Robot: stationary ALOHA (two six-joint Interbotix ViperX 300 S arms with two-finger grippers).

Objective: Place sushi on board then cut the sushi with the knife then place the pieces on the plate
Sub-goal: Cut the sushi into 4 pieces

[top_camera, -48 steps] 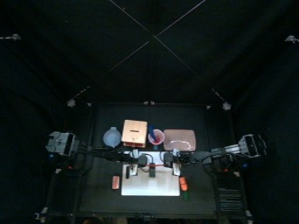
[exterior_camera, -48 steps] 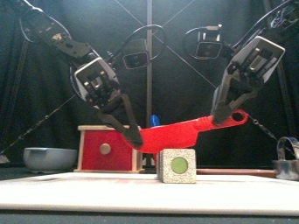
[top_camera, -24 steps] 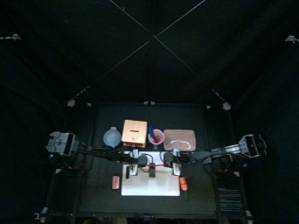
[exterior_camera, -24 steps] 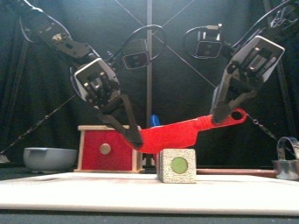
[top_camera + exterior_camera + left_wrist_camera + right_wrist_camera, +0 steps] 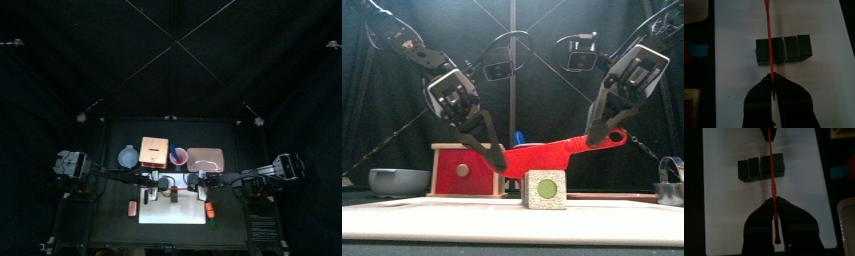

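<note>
1. Passage above the sushi roll [image 5: 545, 189] is barred by the red knife [image 5: 543, 153], gripped by the left gripper [image 5: 498, 160] and right gripper [image 5: 593, 139].
2. Bare white board [image 5: 422, 215] is found on both sides of the sushi roll.
3. The rear is blocked by the cup.

Dim booth seen from above; only the board [image 5: 160, 215], lower centre, shines. Front view's bottom edge blurs; wrist views dimly lit.

Dark green sushi roll [image 5: 545, 189] on white board [image 5: 462, 221]; red knife [image 5: 549, 153] crosswise over it.
</note>
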